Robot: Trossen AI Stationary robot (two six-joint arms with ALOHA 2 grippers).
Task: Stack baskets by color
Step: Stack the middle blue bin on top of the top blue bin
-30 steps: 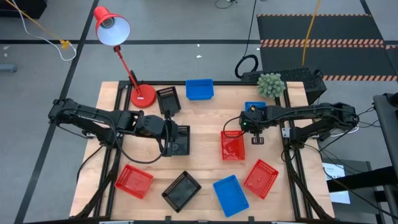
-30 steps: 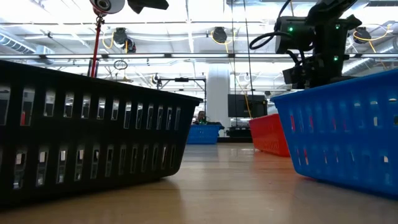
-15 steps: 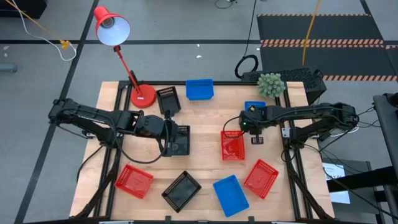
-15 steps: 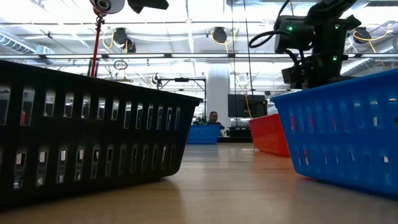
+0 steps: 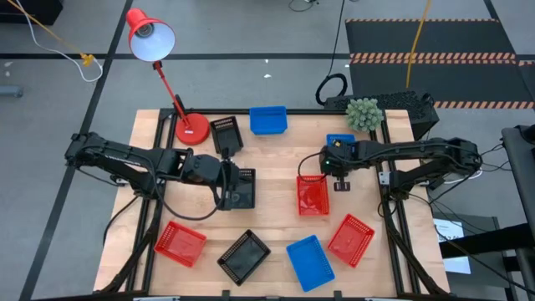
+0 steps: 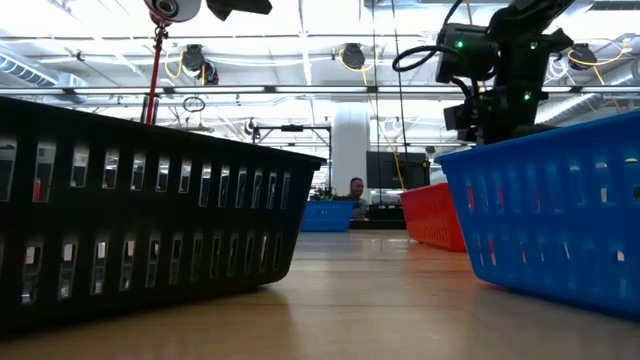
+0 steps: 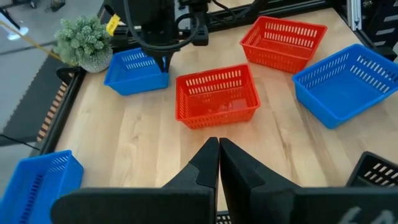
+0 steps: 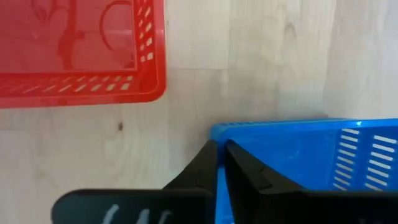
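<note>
No text, label, brand, number or sign can be read in any of the views.

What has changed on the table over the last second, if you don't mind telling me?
The right pincer shifted slightly toward the far edge, over the blue basket, and is now shut at its rim. The left pincer stayed shut above the table, and the small blue basket moved slightly with the right one.
</note>
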